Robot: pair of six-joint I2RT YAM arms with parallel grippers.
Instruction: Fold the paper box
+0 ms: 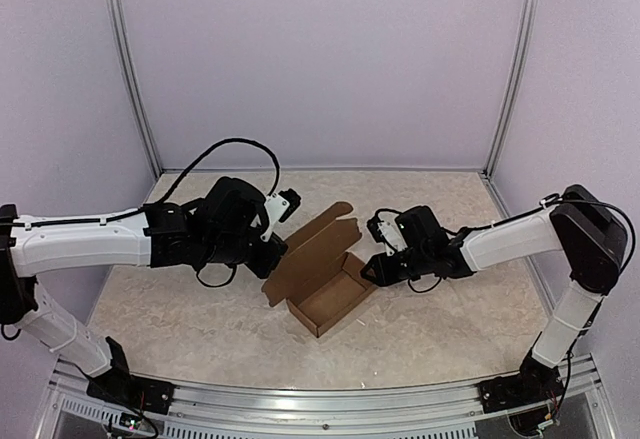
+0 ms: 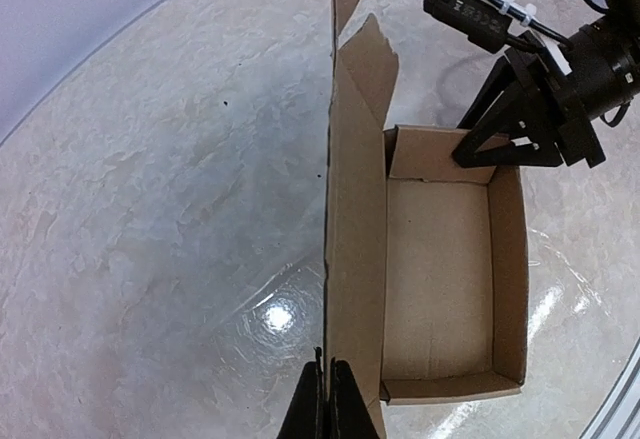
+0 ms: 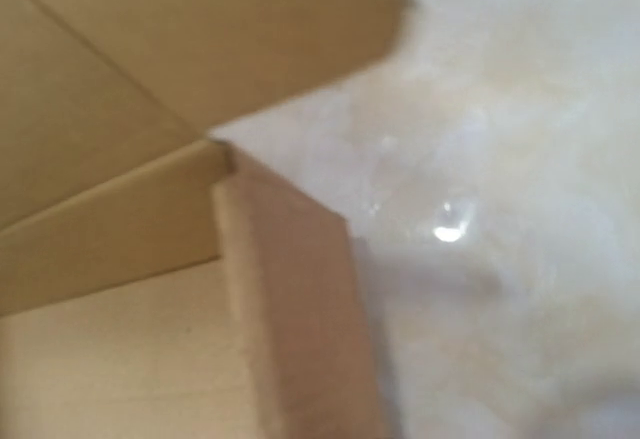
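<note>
**Paper box half-formed, a gripper at each end**

Top view: the paper box (image 1: 330,304) is seen on the table (image 1: 170,309) between the two arms. Its tray is formed and open on top, and the lid (image 1: 312,244) is tilted up. The left gripper (image 1: 277,251) is set right at the lid's near-left edge. The tray's other end lies at the tips of the right gripper (image 1: 370,269).

Left wrist view: the left gripper (image 2: 325,404) is shown with its fingers (image 2: 342,409) pressed together. The lid (image 2: 355,259) rises straight ahead of them, upright and seen edge-on. Whether any cardboard is nipped between them can't be told. The open tray (image 2: 440,279) lies just to the right of the fingers and stretches away from them. At its far end wall (image 2: 430,154) the right gripper (image 2: 500,154) is touching the cardboard. Whether its jaws are spread or closed can't be made out.

Right wrist view: pretty blurry. A box wall (image 3: 290,319) is seen up close below the camera, with a flap (image 3: 200,39) above it and the table (image 3: 500,159) off to the right. Nothing about the hand's state is given away here.
</note>
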